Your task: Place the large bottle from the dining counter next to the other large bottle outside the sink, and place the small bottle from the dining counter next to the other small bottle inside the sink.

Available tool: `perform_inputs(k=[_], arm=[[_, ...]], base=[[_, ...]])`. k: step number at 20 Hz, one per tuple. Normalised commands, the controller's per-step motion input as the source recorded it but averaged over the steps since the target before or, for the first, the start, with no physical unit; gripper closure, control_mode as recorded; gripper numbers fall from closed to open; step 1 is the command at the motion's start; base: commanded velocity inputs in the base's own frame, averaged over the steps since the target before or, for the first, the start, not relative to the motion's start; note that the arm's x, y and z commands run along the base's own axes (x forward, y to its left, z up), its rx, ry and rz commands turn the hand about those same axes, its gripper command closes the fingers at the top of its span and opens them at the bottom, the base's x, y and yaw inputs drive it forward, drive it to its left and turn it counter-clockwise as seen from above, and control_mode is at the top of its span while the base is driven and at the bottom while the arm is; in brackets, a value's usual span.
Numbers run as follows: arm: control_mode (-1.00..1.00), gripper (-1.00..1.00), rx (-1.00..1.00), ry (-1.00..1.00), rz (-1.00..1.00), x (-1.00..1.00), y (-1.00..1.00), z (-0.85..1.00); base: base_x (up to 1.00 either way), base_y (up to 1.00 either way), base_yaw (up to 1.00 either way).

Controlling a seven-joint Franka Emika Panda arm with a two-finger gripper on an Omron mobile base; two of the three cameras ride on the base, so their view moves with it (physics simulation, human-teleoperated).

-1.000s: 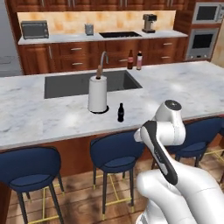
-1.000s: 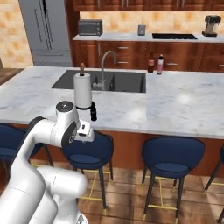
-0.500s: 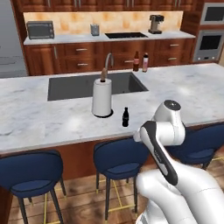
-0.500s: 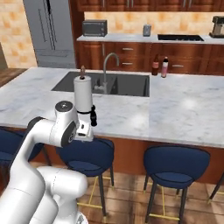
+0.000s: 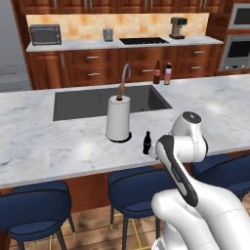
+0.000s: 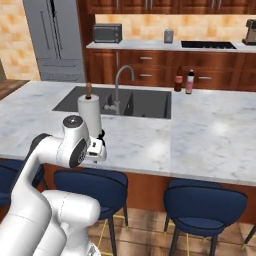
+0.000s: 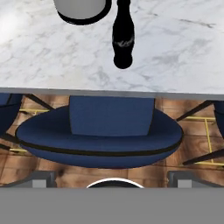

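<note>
The small black bottle [image 5: 146, 143] [image 7: 123, 35] stands upright on the white marble dining counter [image 5: 58, 146] near its front edge, just right of a paper towel roll [image 5: 118, 118]. My gripper [image 7: 113, 177] hangs in front of the counter edge above a stool, above the counter's level, open with its fingers [image 7: 35, 178] wide apart and nothing between them. The brown bottle [image 5: 157, 72] [image 6: 178, 79] and the pinkish dark-capped bottle [image 5: 168, 74] [image 6: 189, 81] stand side by side at the counter's far edge, right of the dark sink [image 5: 88, 105] [image 6: 145, 102].
A curved chrome faucet [image 5: 124, 78] [image 6: 120, 75] rises behind the paper towel roll. Dark blue stools [image 5: 136, 188] [image 7: 100, 135] line the counter's front, one directly under my hand. Cabinets with a microwave [image 5: 45, 34] and a coffee machine [image 5: 178, 27] run along the back wall.
The whole scene has shifted and grown in both base views, so the base has driven closer to the counter. The arm's pose and the bottles look unchanged.
</note>
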Motion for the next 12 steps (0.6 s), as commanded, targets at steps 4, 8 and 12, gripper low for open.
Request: perform_inputs(k=[4,8,12], arm=[[1.0,-1.0,0.0,0.0,0.0,0.0,0.0,0.0],[1.0,-1.0,0.0,0.0,0.0,0.0,0.0,0.0],[1.0,-1.0,0.0,0.0,0.0,0.0,0.0,0.0]], base=[[0.2,0.0,0.03],[0.0,0.0,0.02],[0.0,0.0,0.0]])
